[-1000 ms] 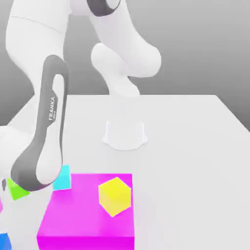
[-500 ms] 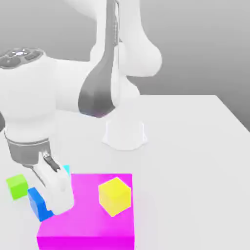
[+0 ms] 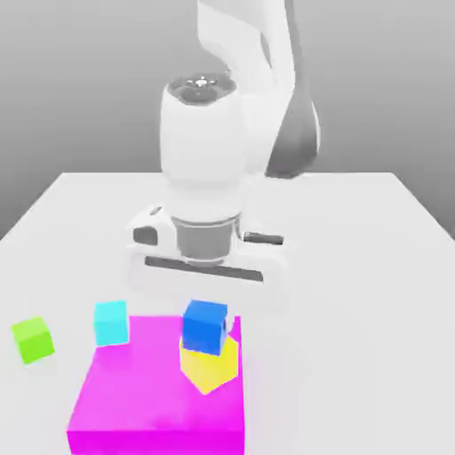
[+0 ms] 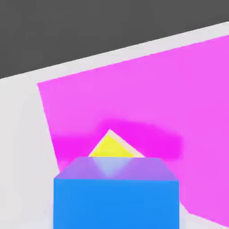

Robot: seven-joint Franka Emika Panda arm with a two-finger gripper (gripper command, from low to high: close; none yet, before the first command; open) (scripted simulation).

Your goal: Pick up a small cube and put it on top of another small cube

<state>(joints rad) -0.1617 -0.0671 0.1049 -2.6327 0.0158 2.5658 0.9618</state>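
The small deep-blue cube point(image 3: 205, 326) sits directly over the yellow cube point(image 3: 211, 369), touching its top or a hair above it. The yellow cube stands on the big flat magenta block point(image 3: 142, 391), turned at an angle to the blue one. My gripper point(image 3: 206, 313) hangs straight down over the pair, its white hand just above the blue cube and shut on it. In the hand view the blue cube point(image 4: 116, 193) is very close, with a corner of the yellow cube point(image 4: 111, 146) peeking out behind it on the magenta block point(image 4: 147, 98).
A cyan cube point(image 3: 111, 322) stands on the magenta block's far corner on the exterior view's left. A green cube point(image 3: 33, 339) lies further to that side. White table point(image 3: 355, 293) spreads to the exterior view's right.
The arm swung from the exterior view's left to over the magenta block, carrying the blue cube from beside the block up onto the yellow cube. The other cubes stayed put.
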